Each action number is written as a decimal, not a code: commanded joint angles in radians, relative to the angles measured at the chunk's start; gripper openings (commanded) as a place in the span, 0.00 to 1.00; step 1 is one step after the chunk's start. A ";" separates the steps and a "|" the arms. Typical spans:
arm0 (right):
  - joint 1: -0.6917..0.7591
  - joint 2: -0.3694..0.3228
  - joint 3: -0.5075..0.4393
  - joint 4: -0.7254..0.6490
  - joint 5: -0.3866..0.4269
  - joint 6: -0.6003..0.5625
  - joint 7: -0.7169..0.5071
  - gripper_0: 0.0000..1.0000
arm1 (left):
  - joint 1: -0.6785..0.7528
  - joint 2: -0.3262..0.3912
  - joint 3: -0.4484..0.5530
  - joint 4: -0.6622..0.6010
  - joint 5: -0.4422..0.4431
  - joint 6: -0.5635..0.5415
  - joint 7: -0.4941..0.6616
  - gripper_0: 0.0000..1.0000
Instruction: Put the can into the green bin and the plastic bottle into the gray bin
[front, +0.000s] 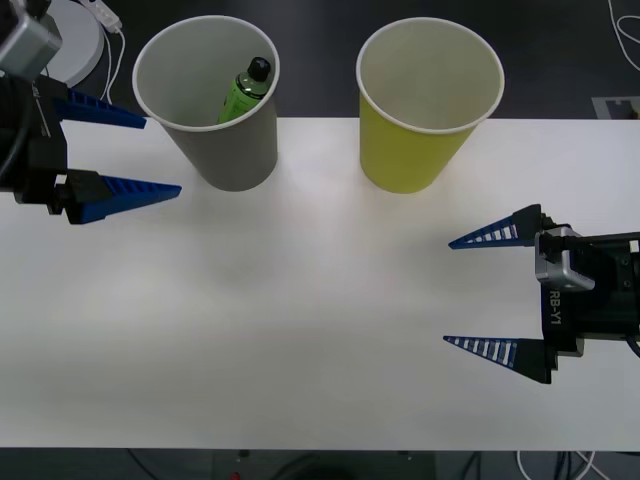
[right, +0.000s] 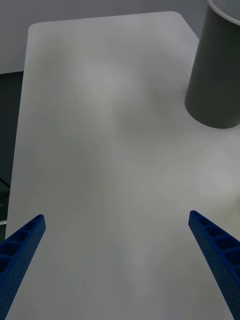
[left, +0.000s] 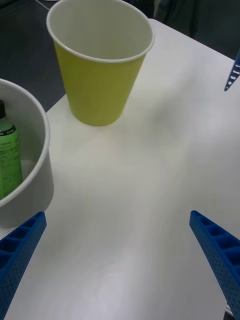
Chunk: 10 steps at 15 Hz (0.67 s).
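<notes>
while plastic bottle (front: 246, 90) already leans inside gray bin (front: 235, 155), green bin (front: 410, 160) looks empty; can unaccounted for. left end effector (front: 140, 155) beside gray bin, fingers apart, empty. right end effector (front: 482, 291) spread over bare table (front: 300, 320).

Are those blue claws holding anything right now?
No. The left gripper and right gripper are both open and empty. The bottle already lies inside the gray bin.
</notes>
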 joint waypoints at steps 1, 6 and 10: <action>0.000 0.000 0.000 0.000 0.000 0.000 0.000 1.00 | 0.126 -0.040 0.060 -0.104 -0.024 0.004 -0.052 1.00; 0.000 0.000 0.000 0.000 0.000 0.000 0.000 1.00 | 0.276 -0.063 0.077 -0.119 -0.004 0.004 -0.310 1.00; 0.000 0.000 0.000 0.000 0.000 0.000 0.000 1.00 | 0.352 -0.071 0.080 -0.079 0.067 0.004 -0.494 1.00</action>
